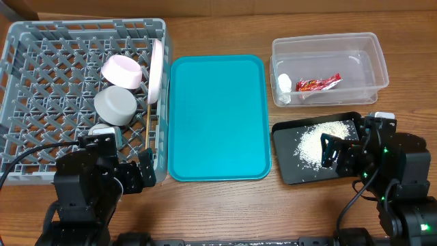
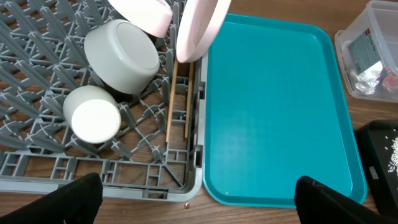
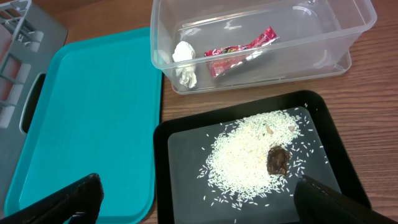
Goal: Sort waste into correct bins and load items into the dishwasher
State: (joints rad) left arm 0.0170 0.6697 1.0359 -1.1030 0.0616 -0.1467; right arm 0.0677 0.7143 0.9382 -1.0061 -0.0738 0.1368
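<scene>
The grey dishwasher rack (image 1: 41, 61) holds the white plate (image 2: 198, 28) on edge, the pink dish (image 1: 121, 70), the grey-white bowl (image 2: 121, 55), the white cup (image 2: 93, 118) and two chopsticks (image 2: 170, 106). My left gripper (image 2: 199, 205) hangs open over the rack's near right corner, holding nothing. The clear tub (image 3: 348, 37) contains the red wrapper (image 3: 239, 51) and the white scrap (image 3: 185, 57). Rice (image 3: 249, 155) and a brown lump (image 3: 278, 160) lie in the black tray (image 3: 186, 186). My right gripper (image 3: 199, 202) is open above that tray's near side.
The flat teal tray (image 1: 217, 116) lies between the rack and the two bins with nothing on it. A tiny brown crumb (image 2: 187, 205) sits on the wooden table by the rack's corner. Both arm bases stand at the table's front edge.
</scene>
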